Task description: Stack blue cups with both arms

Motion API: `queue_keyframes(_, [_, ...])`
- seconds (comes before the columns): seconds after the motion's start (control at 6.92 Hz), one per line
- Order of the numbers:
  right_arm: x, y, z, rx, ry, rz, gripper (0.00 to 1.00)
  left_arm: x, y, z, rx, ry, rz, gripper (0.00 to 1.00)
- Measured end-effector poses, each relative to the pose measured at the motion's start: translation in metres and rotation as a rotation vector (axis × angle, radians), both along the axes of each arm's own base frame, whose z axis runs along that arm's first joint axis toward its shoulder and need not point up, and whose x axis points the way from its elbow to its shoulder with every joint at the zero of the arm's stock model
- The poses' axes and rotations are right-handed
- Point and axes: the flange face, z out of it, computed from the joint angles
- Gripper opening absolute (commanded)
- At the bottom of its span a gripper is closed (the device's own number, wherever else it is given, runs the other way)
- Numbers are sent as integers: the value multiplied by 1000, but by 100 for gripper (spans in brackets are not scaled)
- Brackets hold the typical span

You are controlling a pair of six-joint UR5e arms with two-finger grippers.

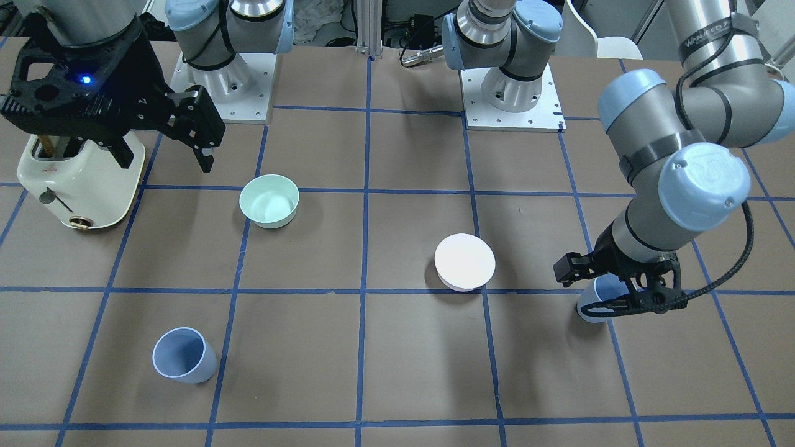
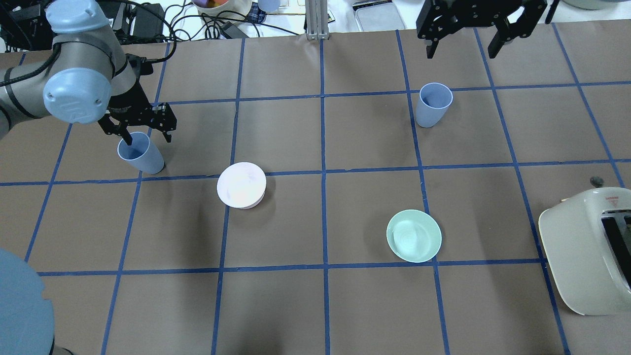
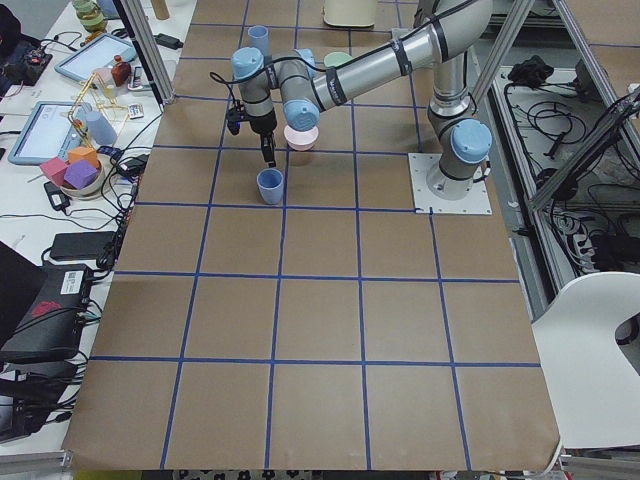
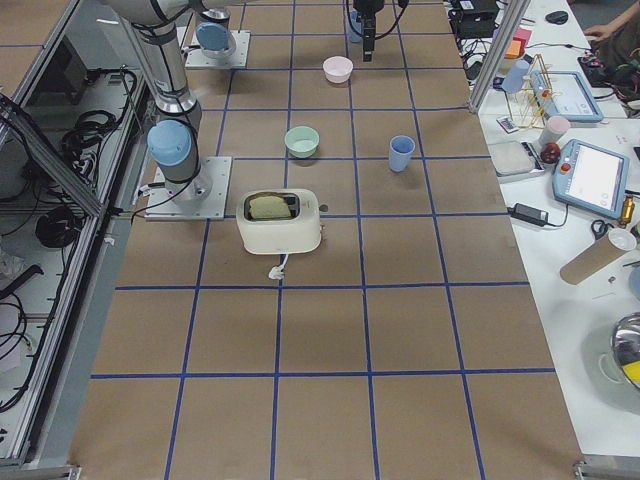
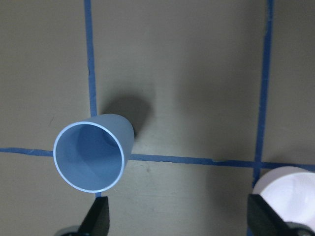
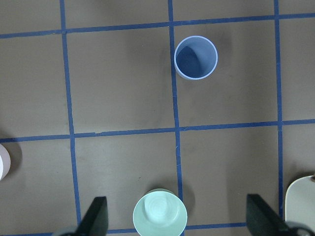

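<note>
One blue cup (image 2: pixel 140 154) stands upright at the table's left, but at the right in the front view (image 1: pixel 590 308). My left gripper (image 2: pixel 147 135) hangs open just above and behind it, holding nothing. In the left wrist view the cup (image 5: pixel 91 155) sits left of centre, just ahead of the left fingertip (image 5: pixel 98 219). The other blue cup (image 2: pixel 433 104) stands upright at the far right, but at the left in the front view (image 1: pixel 183 355). My right gripper (image 2: pixel 466 42) is open and empty, high above the table beyond that cup, which lies far below it in the right wrist view (image 6: pixel 196 57).
A pale pink-white bowl (image 2: pixel 241 185) sits right of the left cup. A mint-green bowl (image 2: pixel 414 235) sits nearer the robot on the right. A cream toaster (image 2: pixel 586 251) stands at the right edge. Clutter lies beyond the far table edge.
</note>
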Motion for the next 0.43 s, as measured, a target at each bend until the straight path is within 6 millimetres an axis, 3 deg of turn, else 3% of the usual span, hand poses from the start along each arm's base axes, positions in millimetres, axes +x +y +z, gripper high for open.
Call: queue_keyframes(0.43, [1, 0, -1, 2, -4, -2, 100, 5, -7, -28, 2, -8, -24, 0])
